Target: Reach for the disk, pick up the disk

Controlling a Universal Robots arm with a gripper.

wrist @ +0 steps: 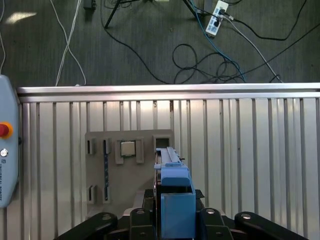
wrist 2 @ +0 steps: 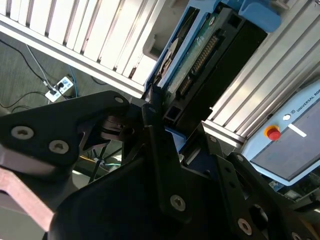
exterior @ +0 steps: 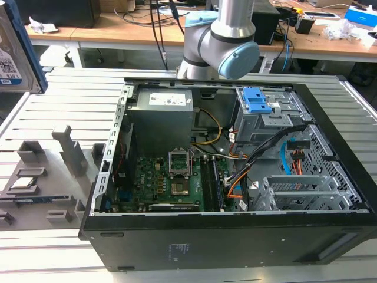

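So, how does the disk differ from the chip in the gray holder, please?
The disk stands on edge, held by the gripper; the chip lies flat in the holder. The disk is larger and blue-framed; the chip is plain silver. Both are flat and metallic.

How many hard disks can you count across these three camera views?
1. The disk is held by the fingers above the grey fixture plate. Others may be hidden inside the computer case.
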